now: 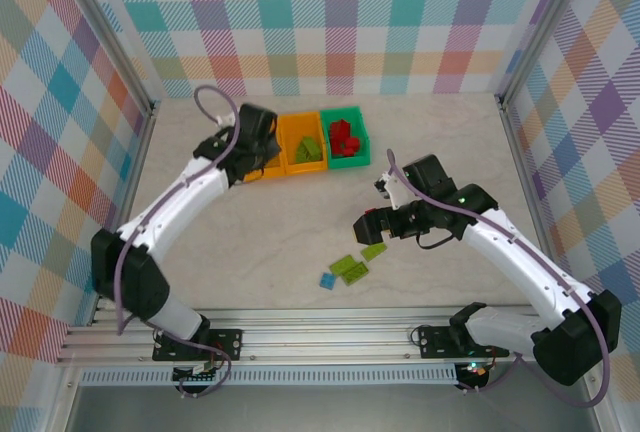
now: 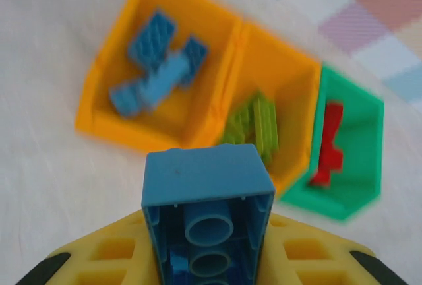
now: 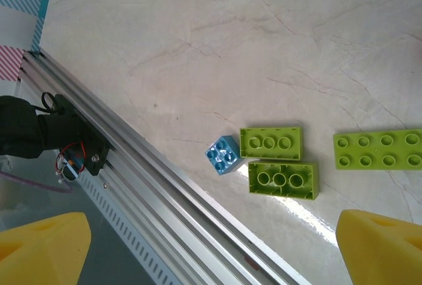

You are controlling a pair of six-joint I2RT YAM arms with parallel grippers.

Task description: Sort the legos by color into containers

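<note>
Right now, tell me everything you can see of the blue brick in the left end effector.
The blue brick is smooth plastic, its hollow underside with round tubes facing the wrist camera. The left end effector is shut on it, yellow fingers against its sides. It hangs by the orange bin of blue bricks.

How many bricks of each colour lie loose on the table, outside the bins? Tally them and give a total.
Lime green bricks: 3
Loose blue brick: 1
Loose red brick: 1
Total: 5
Not counted: held blue brick in the left tool.
</note>
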